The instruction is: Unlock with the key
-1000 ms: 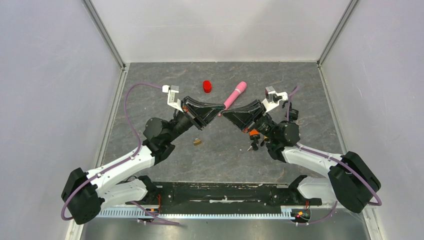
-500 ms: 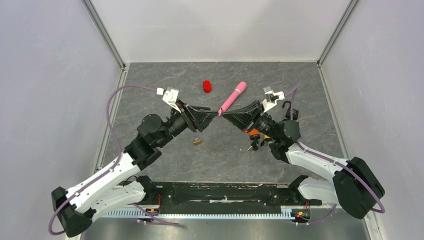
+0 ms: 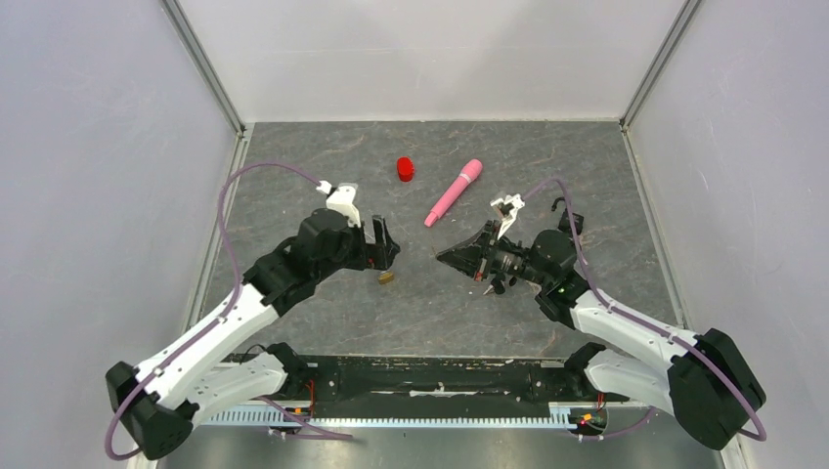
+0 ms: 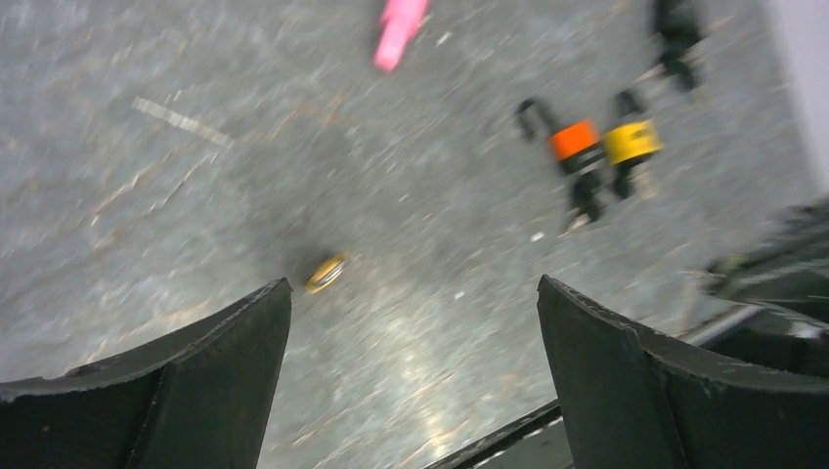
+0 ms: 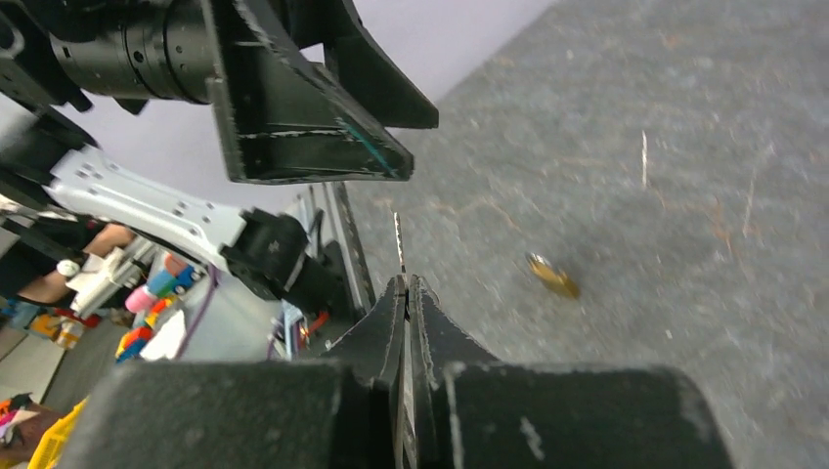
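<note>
A small brass padlock (image 3: 387, 277) lies on the dark table; it also shows in the left wrist view as the padlock (image 4: 326, 273) and in the right wrist view as the padlock (image 5: 553, 277). My left gripper (image 3: 381, 244) hangs just above and behind it, open wide and holding nothing (image 4: 413, 283). My right gripper (image 3: 441, 256) points left toward it, shut (image 5: 406, 280) on the key (image 5: 398, 237), whose thin metal blade sticks out past the fingertips. The key's head is hidden between the fingers.
An orange padlock (image 4: 575, 142) and a yellow padlock (image 4: 631, 143) lie under my right arm. A pink marker (image 3: 453, 191) and its red cap (image 3: 405, 169) sit farther back. A black lock (image 3: 570, 221) lies at the right. The left gripper's fingers (image 5: 293, 117) loom close before the key.
The two grippers were tip to tip above the table. The left one has opened, let go and drawn back left and down over the brass padlock. The right one, still shut, has dropped lower.
</note>
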Robot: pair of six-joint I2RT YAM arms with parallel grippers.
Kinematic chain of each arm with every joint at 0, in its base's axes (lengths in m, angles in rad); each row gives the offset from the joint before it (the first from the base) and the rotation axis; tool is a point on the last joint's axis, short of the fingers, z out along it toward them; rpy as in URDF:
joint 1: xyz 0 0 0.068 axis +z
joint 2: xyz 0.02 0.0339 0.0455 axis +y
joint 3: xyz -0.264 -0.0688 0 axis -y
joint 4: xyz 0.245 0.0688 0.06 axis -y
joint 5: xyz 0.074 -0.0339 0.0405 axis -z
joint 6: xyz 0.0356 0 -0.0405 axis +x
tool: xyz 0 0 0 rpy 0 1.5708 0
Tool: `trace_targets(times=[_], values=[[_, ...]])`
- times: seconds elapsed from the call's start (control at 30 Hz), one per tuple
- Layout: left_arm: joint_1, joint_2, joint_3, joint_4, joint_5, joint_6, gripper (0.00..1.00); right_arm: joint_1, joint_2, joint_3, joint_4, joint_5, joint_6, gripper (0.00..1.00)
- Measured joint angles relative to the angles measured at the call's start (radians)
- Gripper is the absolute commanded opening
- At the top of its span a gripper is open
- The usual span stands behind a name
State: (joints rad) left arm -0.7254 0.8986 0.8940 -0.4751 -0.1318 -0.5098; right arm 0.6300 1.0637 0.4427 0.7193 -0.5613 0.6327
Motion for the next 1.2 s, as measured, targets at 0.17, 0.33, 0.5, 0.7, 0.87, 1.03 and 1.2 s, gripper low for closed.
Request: trace_targets(times=[0.17,0.33,0.5,0.7,0.87,1.03,1.2], values=[[0.024,0.1,-0.083,-0.027,-0.019,0.064,1.0,-0.006,-0.004,-0.008,-0.155,-0.005,-0.074,0.0],[0.025,0.214,-0.097,0.006,-0.019,0.159,0.95,-0.008,-0.002,-0.021,-0.194,-0.03,-0.106,0.0],[0.025,0.331,-0.097,0.046,-0.018,0.297,0.93,-0.009,-0.003,-0.042,-0.193,-0.055,-0.121,0.0],[0.025,0.507,-0.088,0.074,0.024,0.445,0.86,-0.017,-0.023,-0.069,-0.188,-0.081,-0.128,0.0],[0.025,0.592,-0.087,0.103,0.047,0.501,0.71,-0.025,-0.064,-0.1,-0.179,-0.097,-0.13,0.0],[0.026,0.633,-0.068,0.134,0.058,0.534,0.52,-0.03,-0.086,-0.109,-0.175,-0.101,-0.137,0.0],[0.026,0.641,-0.056,0.141,0.063,0.551,0.15,-0.032,-0.095,-0.109,-0.175,-0.101,-0.145,0.0]])
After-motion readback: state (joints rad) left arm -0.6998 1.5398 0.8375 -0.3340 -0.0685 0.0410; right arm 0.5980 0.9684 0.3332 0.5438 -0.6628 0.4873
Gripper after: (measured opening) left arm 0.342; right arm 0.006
